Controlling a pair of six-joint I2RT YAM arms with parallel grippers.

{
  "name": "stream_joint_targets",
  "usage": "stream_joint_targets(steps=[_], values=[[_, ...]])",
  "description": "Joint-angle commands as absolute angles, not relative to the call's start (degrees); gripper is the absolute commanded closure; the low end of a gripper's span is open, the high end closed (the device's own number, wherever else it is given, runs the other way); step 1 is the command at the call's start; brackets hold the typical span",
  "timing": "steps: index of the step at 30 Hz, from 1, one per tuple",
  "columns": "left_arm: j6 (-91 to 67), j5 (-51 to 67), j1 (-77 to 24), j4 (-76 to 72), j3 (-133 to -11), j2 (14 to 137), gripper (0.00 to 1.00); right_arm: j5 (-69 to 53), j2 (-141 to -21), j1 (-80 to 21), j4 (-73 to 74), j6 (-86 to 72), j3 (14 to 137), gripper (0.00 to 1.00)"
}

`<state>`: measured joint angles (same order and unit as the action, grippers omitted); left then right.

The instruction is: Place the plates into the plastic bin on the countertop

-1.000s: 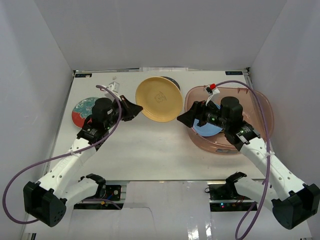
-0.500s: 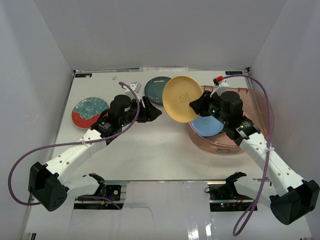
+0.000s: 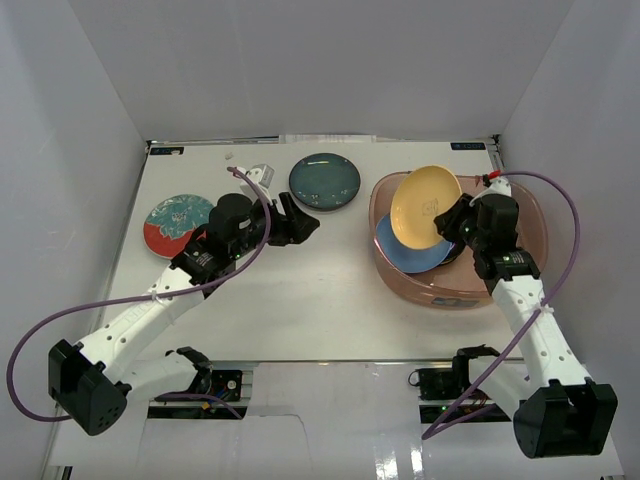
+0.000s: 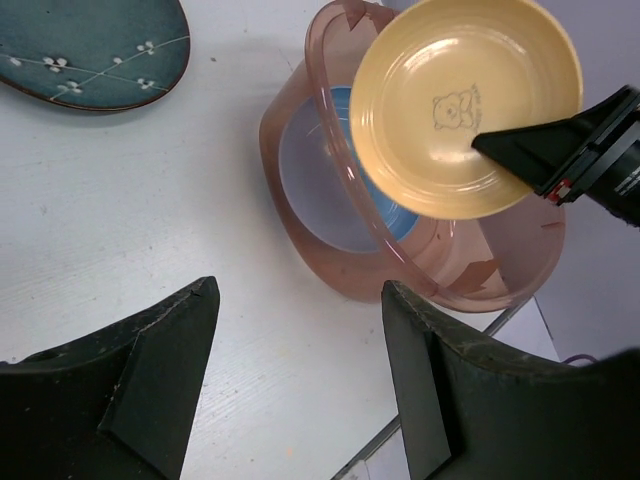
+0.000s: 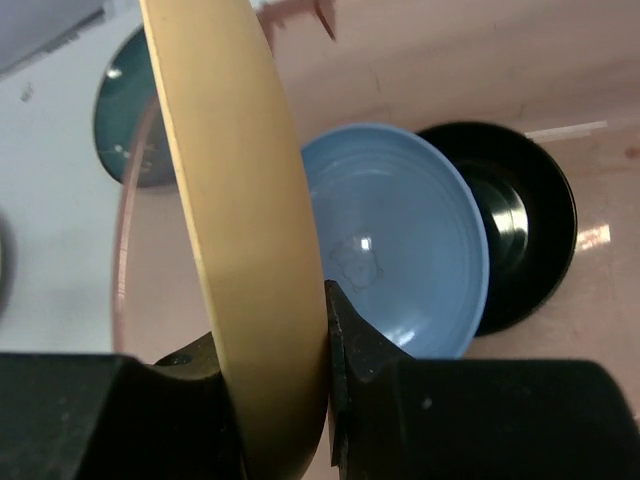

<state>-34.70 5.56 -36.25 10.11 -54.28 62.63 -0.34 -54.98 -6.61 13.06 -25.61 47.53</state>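
Note:
My right gripper [image 3: 452, 222] is shut on the rim of a yellow-orange plate [image 3: 425, 205], holding it tilted on edge over the pinkish plastic bin [image 3: 455, 297]. In the right wrist view the plate [image 5: 240, 220] is pinched between the jaws of my gripper [image 5: 270, 325]. A light blue plate [image 5: 400, 240] and a black plate [image 5: 525, 240] lie in the bin below. My left gripper [image 3: 305, 225] stands open and empty over the countertop [image 4: 150, 220], left of the bin [image 4: 350, 270]. On the countertop lie a dark teal plate [image 3: 325, 182] and a red-and-teal plate [image 3: 178, 222].
A small pale object [image 3: 258, 172] lies at the back next to the teal plate. Grey walls close in the countertop on three sides. Purple cables [image 3: 540, 180] loop off both arms, the right one arching over the bin's far corner.
The yellow plate passed from my left gripper to my right. The left opened and moved slightly right; the right shut on the rim and carried it rightwards over the bin.

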Motion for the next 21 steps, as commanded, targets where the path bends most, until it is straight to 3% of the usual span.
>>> stream_joint_targets(steps=[1, 6, 7, 9, 10, 12, 15, 21], values=[[-33.22, 4.22, -36.39, 10.20, -53.70, 60.29, 0.23, -2.28, -54.40, -4.23, 12.30, -25.05, 44.57, 0.92], [-33.05, 4.39, -36.39, 10.02, -53.44, 61.08, 0.23, -6.24, -57.56, -1.85, 13.18, -23.91, 43.86, 0.88], [-32.96, 4.48, -36.39, 10.02, -53.26, 61.08, 0.23, -6.15, -58.09, -1.67, 13.53, -23.56, 43.94, 0.69], [-32.70, 4.13, -36.39, 9.84, -52.91, 61.00, 0.23, -4.05, -58.01, -1.32, 15.20, -22.15, 44.38, 0.49], [-32.61, 3.96, -36.39, 9.84, -52.82, 60.82, 0.23, -2.04, -57.40, -1.23, 15.73, -21.45, 44.56, 0.34], [-32.52, 3.87, -36.39, 9.58, -52.73, 60.65, 0.23, -0.36, -56.08, -0.97, 16.26, -20.83, 44.47, 0.16], [-32.52, 3.69, -36.39, 9.32, -52.91, 60.82, 0.23, 2.02, -56.33, -0.70, 16.96, -19.78, 44.30, 0.09], [-34.19, 0.88, -36.04, 7.21, -52.47, 63.71, 0.23, 1.06, -56.61, -0.70, 16.00, -20.65, 42.46, 0.10]])
